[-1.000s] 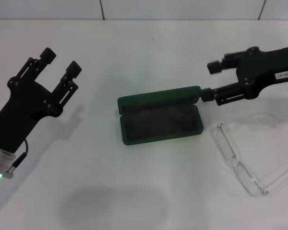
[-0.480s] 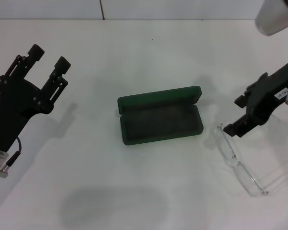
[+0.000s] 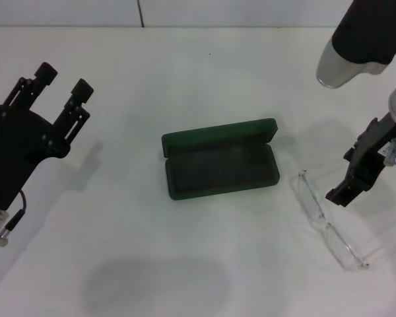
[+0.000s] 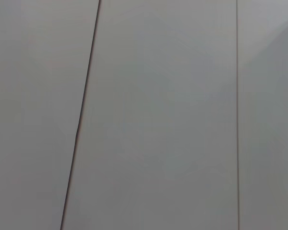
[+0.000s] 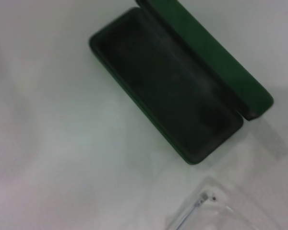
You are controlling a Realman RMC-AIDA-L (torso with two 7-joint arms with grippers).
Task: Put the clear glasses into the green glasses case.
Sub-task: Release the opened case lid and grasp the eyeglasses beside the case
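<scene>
We see clear glasses [image 3: 333,221] flat on white surface [image 3: 198,79], just right of green glasses case [image 3: 219,165]. Right gripper [image 3: 338,196] hangs over glasses, arm reaching down; fingers: we cannot tell. Case open, nothing inside. Left gripper [image 3: 61,78] far left, fingers spread, holding nothing.

dark green glasses case [image 3: 220,163], colourless clear glasses [image 3: 330,221], white table [image 3: 185,79]

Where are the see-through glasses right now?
In the head view the clear glasses lie on the white table, on the robot's right, just beside the open green glasses case, with the right gripper above them.
</scene>
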